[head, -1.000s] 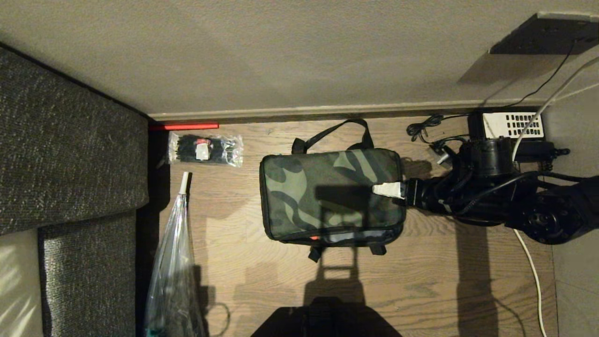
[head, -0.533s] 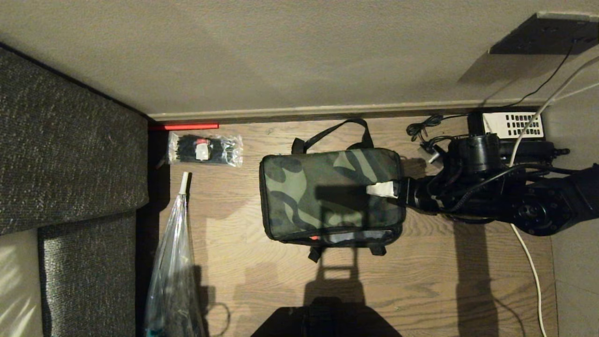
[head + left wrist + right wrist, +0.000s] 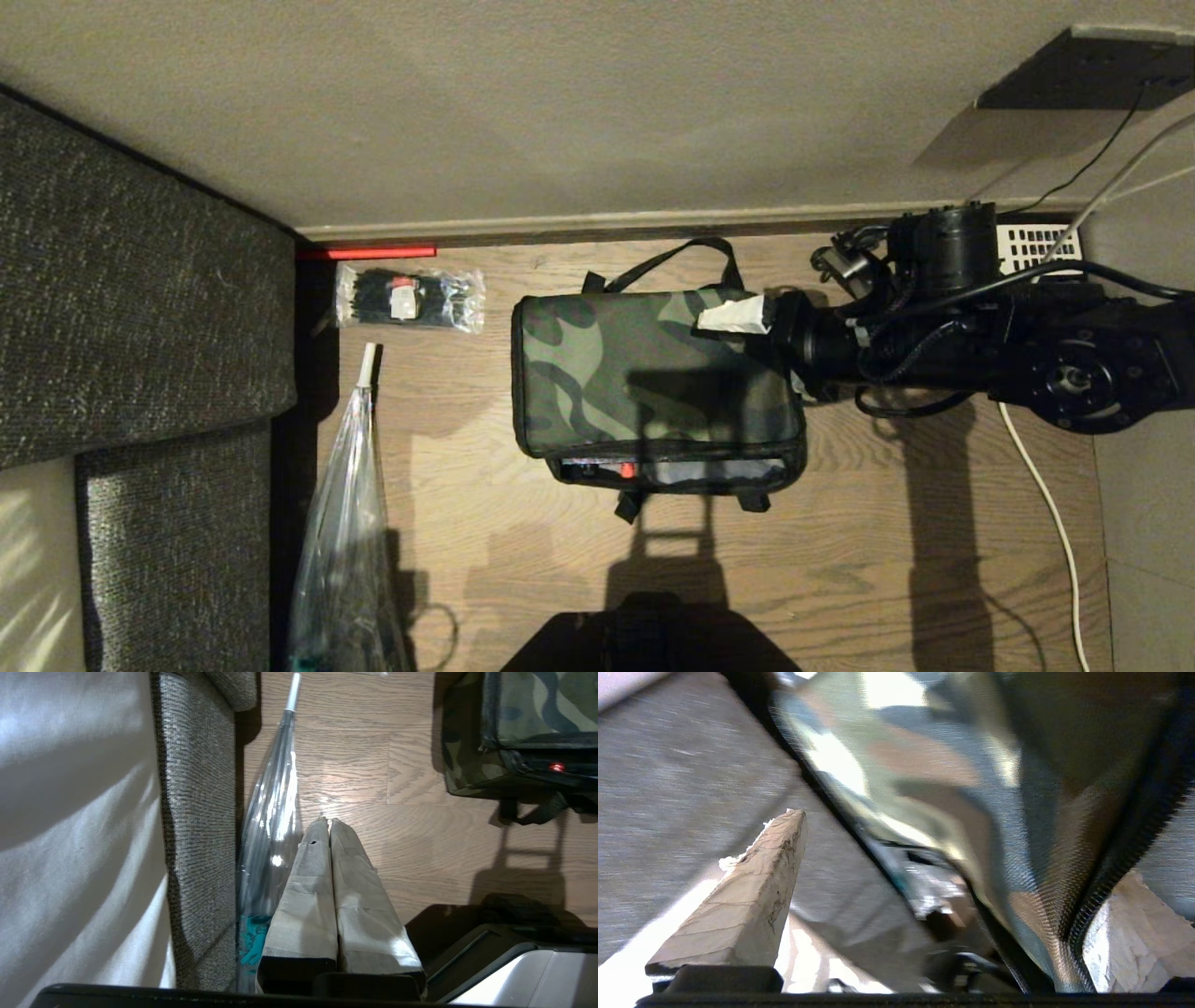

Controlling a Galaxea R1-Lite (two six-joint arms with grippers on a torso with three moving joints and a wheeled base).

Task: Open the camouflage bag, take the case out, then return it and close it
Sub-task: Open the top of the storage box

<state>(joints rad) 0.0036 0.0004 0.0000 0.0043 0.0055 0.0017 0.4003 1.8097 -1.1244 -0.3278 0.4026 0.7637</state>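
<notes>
The camouflage bag lies flat on the wooden floor, its black handles at the far and near sides. Its lid is raised a little at the near edge, where a gap shows red and grey. My right gripper reaches in from the right to the lid's far right corner and is open. In the right wrist view the bag's lid fabric and zip edge lie between the wide-apart fingers. The case is hidden. My left gripper hangs shut and empty over the floor, left of the bag.
A clear packet of black ties and a red bar lie by the wall. A folded clear umbrella leans along the grey sofa. A device with a white grille and cables sit at the right.
My right gripper has moved from the middle of the bag's right edge toward the far corner, its wrist rolling. The gap under the lid's near edge has widened.
</notes>
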